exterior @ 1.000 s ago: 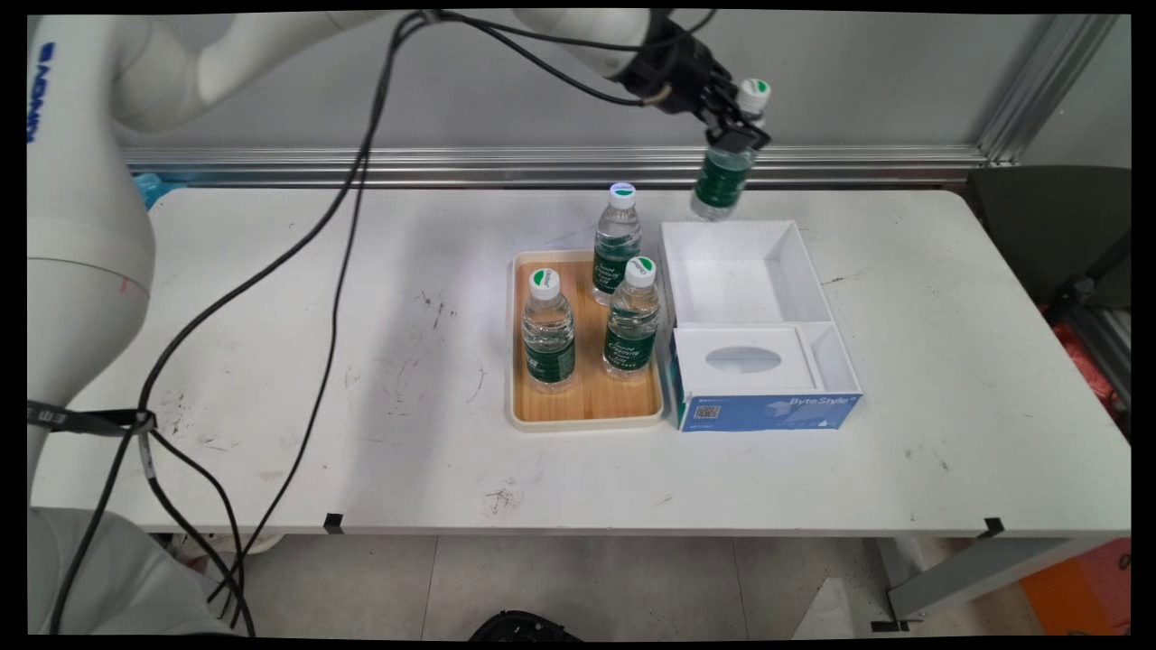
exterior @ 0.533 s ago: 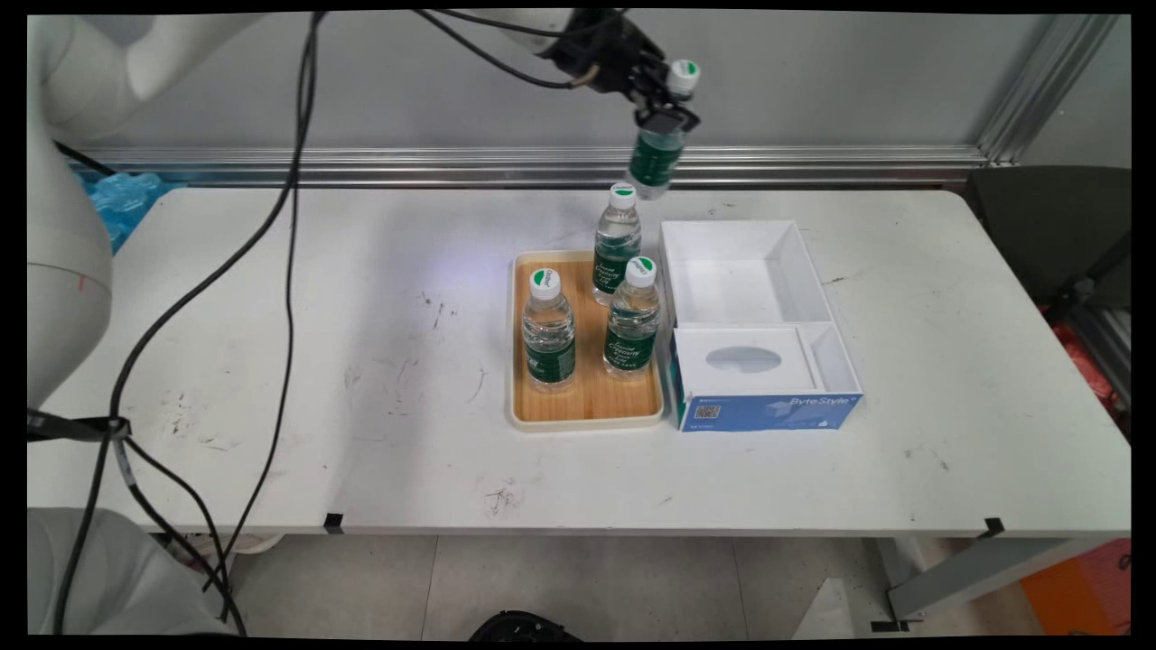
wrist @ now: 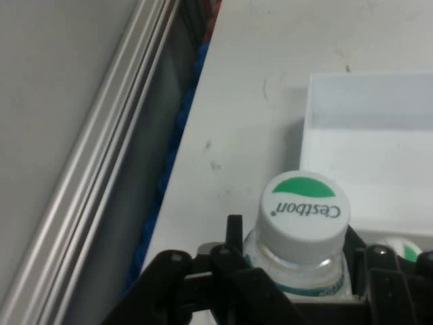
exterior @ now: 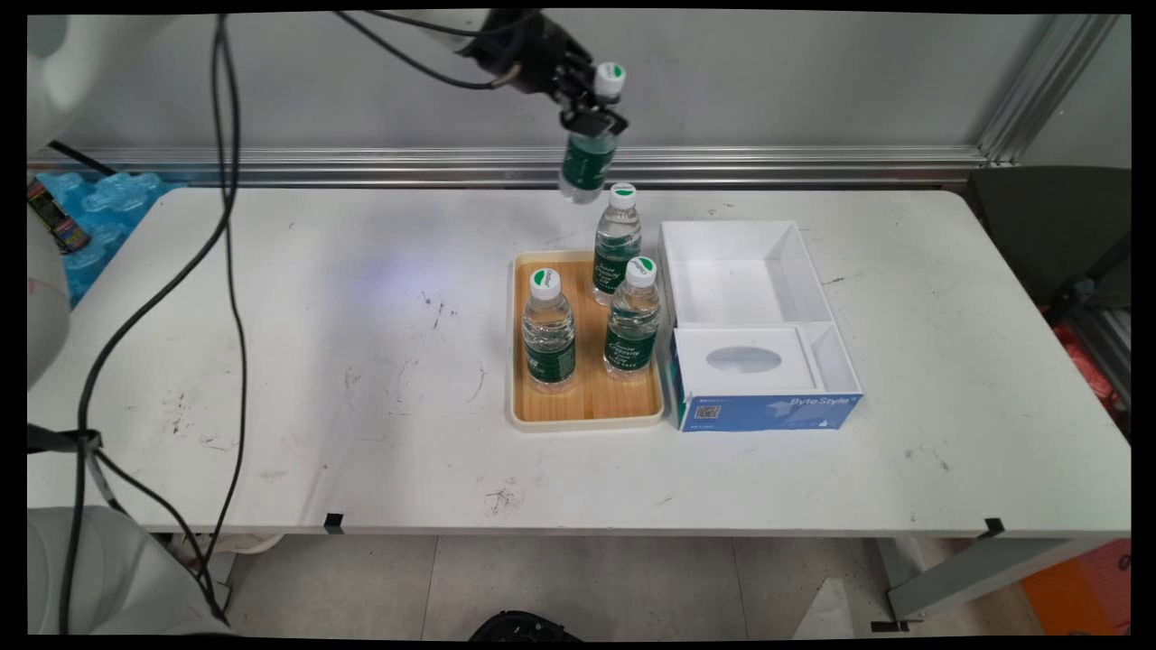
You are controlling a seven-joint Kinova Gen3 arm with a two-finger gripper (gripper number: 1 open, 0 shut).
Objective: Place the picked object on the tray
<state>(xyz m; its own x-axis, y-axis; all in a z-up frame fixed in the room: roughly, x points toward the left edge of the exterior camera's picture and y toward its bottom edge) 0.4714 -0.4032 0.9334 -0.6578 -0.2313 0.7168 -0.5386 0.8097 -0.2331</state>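
Observation:
My black gripper [exterior: 591, 122] is raised high over the back of the table, shut on a water bottle [exterior: 587, 162] with a green label and a white cap [exterior: 610, 78]. The bottle hangs tilted, just left of and above the rear bottle [exterior: 617, 244] on the wooden tray [exterior: 591, 411]. Two more bottles [exterior: 548, 329] [exterior: 631, 318] stand on that tray. In the hand view the held bottle's cap [wrist: 304, 213] sits between the gripper's [wrist: 298, 271] black links, with the white box [wrist: 369, 142] beyond it.
A white open box [exterior: 741, 271] stands right of the tray, with a blue-fronted box [exterior: 763, 379] holding a white insert at its near end. An aluminium rail [exterior: 542, 167] runs along the table's back edge. Black cables [exterior: 226, 253] hang at the left.
The gripper has carried the bottle leftward, from above the white box's back edge to a spot left of the tray's rear bottle. The tray's three bottles have not moved.

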